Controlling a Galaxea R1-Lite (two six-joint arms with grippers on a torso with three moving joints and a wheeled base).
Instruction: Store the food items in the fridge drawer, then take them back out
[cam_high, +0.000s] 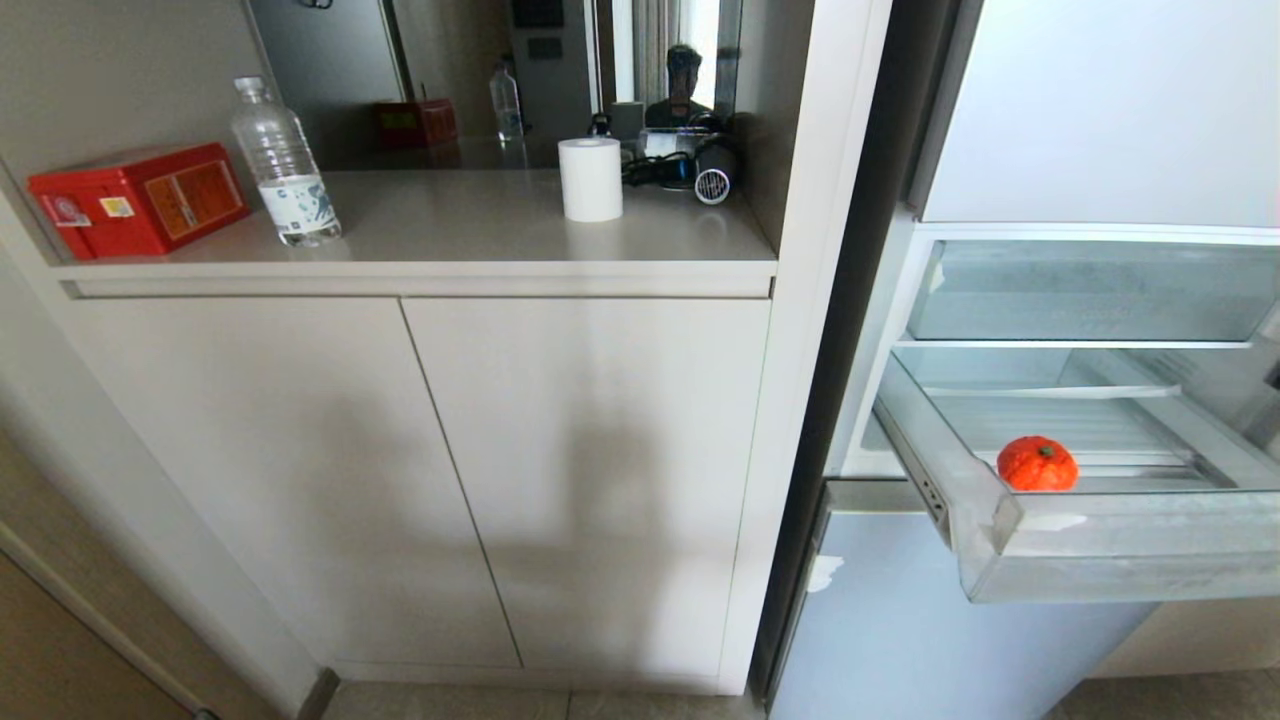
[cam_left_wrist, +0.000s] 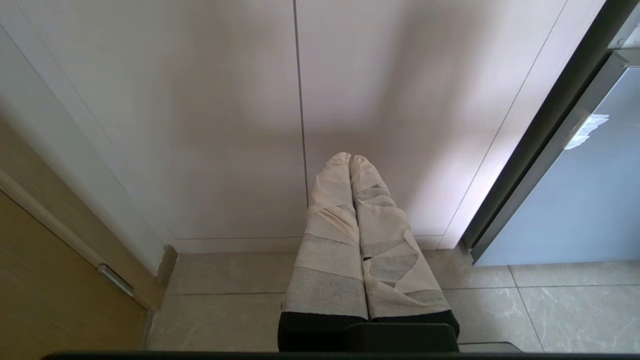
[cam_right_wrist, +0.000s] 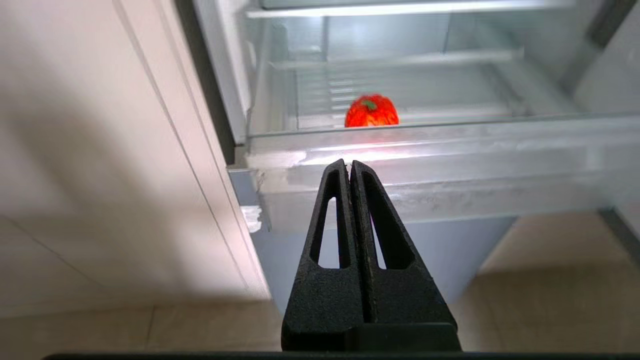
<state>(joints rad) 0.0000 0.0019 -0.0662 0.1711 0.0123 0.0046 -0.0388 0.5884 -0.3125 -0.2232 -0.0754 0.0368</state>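
The fridge drawer (cam_high: 1120, 545) is pulled out on the right of the scene. One orange-red fruit (cam_high: 1038, 464) lies on its ribbed floor, near the front lip and toward the left side. The right pincer (cam_right_wrist: 349, 165) is fully closed and holds nothing; it is in front of the drawer's front lip, apart from the fruit. The left pincer (cam_left_wrist: 350, 159), wrapped in pale tape, is also closed and empty, and it points at the cabinet doors (cam_left_wrist: 240, 125). On the table (cam_high: 480, 215) at the left stand a water bottle (cam_high: 285, 165), a red box (cam_high: 140, 198) and a paper roll (cam_high: 590, 178).
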